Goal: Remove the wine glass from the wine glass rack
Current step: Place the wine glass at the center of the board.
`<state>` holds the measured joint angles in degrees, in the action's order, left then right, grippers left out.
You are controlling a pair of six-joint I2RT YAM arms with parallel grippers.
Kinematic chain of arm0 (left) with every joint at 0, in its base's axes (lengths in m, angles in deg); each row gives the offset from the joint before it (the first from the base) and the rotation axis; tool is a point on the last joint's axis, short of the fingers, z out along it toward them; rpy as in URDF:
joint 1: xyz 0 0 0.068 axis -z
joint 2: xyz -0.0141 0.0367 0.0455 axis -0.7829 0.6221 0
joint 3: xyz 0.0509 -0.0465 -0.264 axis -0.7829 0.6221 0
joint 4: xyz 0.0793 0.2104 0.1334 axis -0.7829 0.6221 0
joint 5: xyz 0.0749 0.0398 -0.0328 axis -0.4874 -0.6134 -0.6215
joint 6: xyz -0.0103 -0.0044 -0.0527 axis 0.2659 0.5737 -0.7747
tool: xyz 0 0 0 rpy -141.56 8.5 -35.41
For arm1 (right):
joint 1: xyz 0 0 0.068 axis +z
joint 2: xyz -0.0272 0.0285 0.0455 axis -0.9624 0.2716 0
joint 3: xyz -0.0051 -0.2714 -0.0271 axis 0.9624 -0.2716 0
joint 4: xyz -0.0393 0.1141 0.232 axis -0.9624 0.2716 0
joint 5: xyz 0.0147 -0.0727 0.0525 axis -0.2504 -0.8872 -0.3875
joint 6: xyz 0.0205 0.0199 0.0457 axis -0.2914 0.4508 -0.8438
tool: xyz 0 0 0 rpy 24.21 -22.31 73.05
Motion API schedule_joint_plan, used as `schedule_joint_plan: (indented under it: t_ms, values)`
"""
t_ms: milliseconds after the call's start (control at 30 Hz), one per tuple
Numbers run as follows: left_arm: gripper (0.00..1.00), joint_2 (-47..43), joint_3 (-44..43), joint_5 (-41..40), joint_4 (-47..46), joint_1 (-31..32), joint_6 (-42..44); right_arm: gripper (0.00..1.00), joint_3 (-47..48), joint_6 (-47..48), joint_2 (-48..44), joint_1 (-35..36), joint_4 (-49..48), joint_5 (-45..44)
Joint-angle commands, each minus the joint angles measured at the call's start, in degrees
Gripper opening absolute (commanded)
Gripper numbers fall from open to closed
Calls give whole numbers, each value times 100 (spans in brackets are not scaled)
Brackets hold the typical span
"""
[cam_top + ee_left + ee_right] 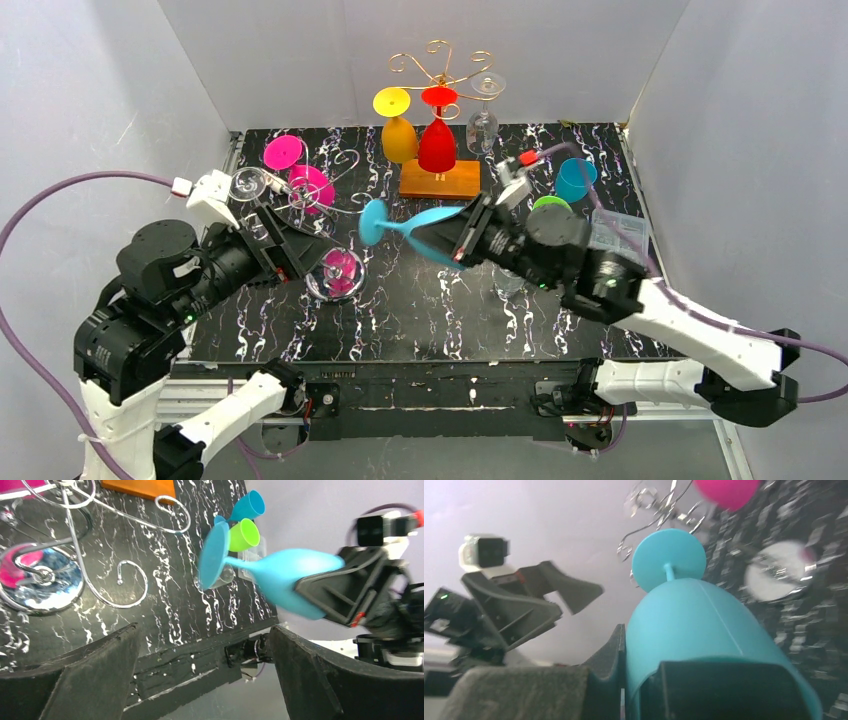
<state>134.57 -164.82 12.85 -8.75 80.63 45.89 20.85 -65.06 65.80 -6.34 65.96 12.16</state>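
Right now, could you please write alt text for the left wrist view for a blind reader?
A blue wine glass lies sideways in mid-air, its bowl clamped in the right arm's jaws. To its left, a silver wire rack stands on the black marbled table, and the left arm's own jaws gape open in the foreground.

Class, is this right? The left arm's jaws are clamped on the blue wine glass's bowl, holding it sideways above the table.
Wrong arm. The jaws of the right arm are clamped on the bowl of the blue wine glass, holding it sideways above the table; the top external view shows it.
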Motion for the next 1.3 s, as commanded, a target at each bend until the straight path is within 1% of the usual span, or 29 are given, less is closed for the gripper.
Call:
schedule_joint_plan:
  t_ms: [0,67,100,133,200,233,333,433,533,700,933,1267]
  values:
    - [98,297,-570,-348,269,10,658,1,2383,1689,524,-84,4500,-2191]
    - [98,440,-725,-487,338,9,798,1,2885,2054,1048,-248,5026,-2416]
    - [98,501,-784,-567,366,8,847,1,3056,2208,1271,-431,5178,-2377]
    - [98,566,-856,-627,395,8,900,1,3177,2440,1467,-729,5224,-2152]
    - [98,702,-978,-740,470,8,997,1,3302,2801,1911,-1570,5312,-1321]
    - [98,780,-1056,-814,527,14,1050,1,3308,2962,2091,-1865,5329,-1000]
    - [98,1205,-1510,-1220,903,8,1267,1,3387,3281,2566,-2416,5306,-779]
    - [98,1447,-1673,-1593,1054,9,1406,1,3493,3455,2974,-2781,5215,-584]
    - [98,1655,-1763,-1783,1065,9,1493,1,3637,3623,3382,-2971,5254,-444]
    - [98,2003,-2076,-2108,1133,9,1656,1,3697,3801,3839,-3082,5324,-292]
    - [98,2356,-2326,-2458,1130,6,1753,1,3550,3994,4233,-3178,5266,-8]
    - [98,2659,-2493,-2556,1189,-64,1802,2,3044,4107,4576,-3192,5015,172]
